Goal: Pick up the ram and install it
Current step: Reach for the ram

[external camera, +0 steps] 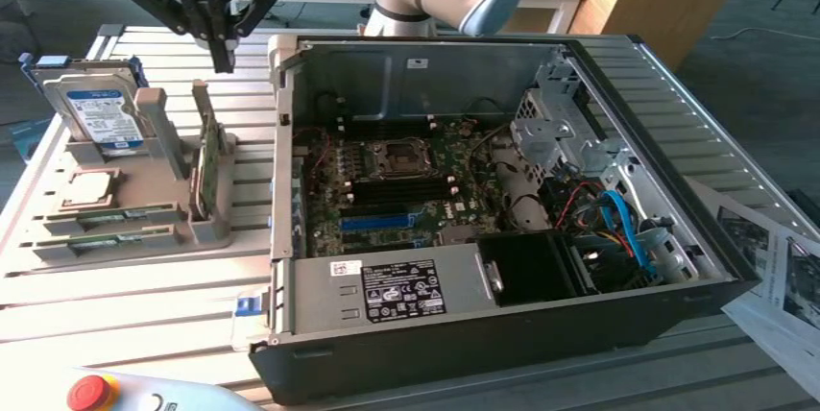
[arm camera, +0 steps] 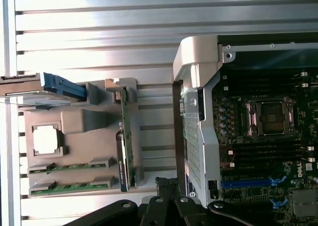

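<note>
Two ram sticks, one (external camera: 113, 213) (arm camera: 69, 167) and the other (external camera: 109, 237) (arm camera: 69, 188), lie flat, thin and green, in the front slots of a grey holder (external camera: 154, 195) (arm camera: 87, 121) at the exterior view's left. My gripper (external camera: 225, 58) (arm camera: 167, 185) hangs high above the holder's back end, near the upright green card (external camera: 203, 169) (arm camera: 126, 136). Its black fingers are shut with nothing between them. It is well apart from the ram sticks. The open computer case (external camera: 307, 281) lies beside the holder, with its motherboard (external camera: 397, 190) (arm camera: 263, 151) exposed.
In the holder a hard drive (external camera: 92, 108) (arm camera: 57, 84) stands on edge, with a square processor chip (external camera: 90, 185) (arm camera: 47, 139) lying flat in front of it. Everything rests on a slatted metal table (external camera: 129, 305). A red stop button (external camera: 87, 391) sits at the front; papers (external camera: 775, 267) lie at the right.
</note>
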Controlling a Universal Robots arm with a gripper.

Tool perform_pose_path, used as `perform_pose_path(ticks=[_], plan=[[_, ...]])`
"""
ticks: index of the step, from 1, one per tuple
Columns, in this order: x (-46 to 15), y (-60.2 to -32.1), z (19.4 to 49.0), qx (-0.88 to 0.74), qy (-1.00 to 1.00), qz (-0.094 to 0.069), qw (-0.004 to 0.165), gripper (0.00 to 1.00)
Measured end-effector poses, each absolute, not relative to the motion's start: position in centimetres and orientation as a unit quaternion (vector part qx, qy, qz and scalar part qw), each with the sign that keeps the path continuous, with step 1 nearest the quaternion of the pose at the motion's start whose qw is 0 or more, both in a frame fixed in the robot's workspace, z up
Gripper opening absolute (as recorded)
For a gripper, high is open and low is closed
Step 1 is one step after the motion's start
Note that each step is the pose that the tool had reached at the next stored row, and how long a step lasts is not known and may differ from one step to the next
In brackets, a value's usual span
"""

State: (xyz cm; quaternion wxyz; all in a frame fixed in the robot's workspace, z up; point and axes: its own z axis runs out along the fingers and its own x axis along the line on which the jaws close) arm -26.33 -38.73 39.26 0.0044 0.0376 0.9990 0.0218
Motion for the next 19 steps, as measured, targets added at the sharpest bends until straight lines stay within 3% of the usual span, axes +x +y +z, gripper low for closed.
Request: perform_pose_path(ticks=[19], plan=[[-29.2, -38.5, 39.2, 0.038, 0.999, 0.022, 0.000, 0.11]])
